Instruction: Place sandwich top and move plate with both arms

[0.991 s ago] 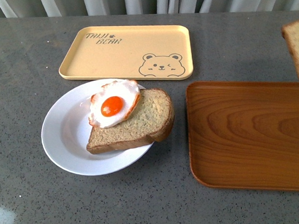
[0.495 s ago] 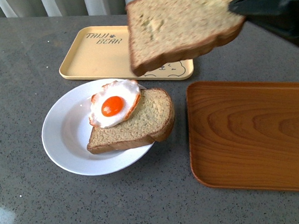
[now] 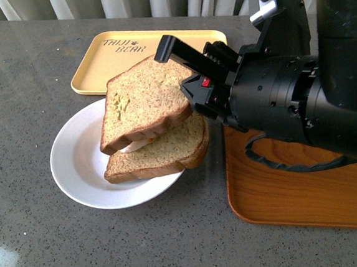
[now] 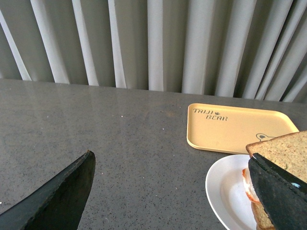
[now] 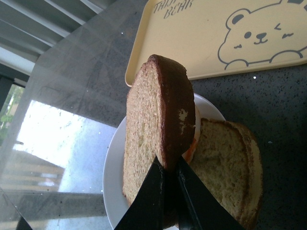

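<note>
1. Facing front: the right gripper is clamped on the right-hand edge of the sandwich top. From the gripper the slice runs away to the left and slopes down. Its low left edge seems to rest over the egg and the bottom slice on the plate. The held edge stands higher, so the top is not yet flat, and letting go looks like the step in hand. The wooden tray lies under the arm and the yellow tray beyond the plate.

2. Left wrist view: the left gripper is spread wide with nothing between its fingers, only bare table. The plate's rim lies ahead and off to one side, well apart from it. For the two-arm carry, this arm looks the nearer to the plate's left rim.

3. Right wrist view: the fingers pinch the slice across its thickness at its near crust. Its length runs straight away from the gripper over the plate, offset from the bottom slice beside it.
</note>
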You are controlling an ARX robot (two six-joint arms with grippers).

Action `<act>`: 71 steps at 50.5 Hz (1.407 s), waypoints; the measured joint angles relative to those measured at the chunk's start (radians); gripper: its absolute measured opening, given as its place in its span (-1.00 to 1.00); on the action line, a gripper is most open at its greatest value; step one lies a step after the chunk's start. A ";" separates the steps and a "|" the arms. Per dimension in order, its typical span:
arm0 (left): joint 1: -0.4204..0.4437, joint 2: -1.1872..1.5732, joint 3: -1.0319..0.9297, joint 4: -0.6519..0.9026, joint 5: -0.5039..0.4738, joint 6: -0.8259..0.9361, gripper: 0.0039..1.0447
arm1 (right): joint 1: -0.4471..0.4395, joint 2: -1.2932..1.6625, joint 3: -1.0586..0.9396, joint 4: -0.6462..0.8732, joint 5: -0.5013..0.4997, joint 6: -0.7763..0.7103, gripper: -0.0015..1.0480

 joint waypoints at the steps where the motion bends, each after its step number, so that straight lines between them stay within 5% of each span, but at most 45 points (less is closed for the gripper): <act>1: 0.000 0.000 0.000 0.000 0.000 0.000 0.83 | 0.005 0.006 0.001 0.006 0.006 0.003 -0.96; 47: 0.000 0.000 0.000 0.000 0.000 0.000 0.83 | 0.087 0.135 -0.013 0.081 0.175 0.012 -0.96; 71: 0.000 0.000 0.000 0.000 0.000 0.000 0.83 | 0.015 -0.052 -0.109 0.024 0.154 0.003 0.85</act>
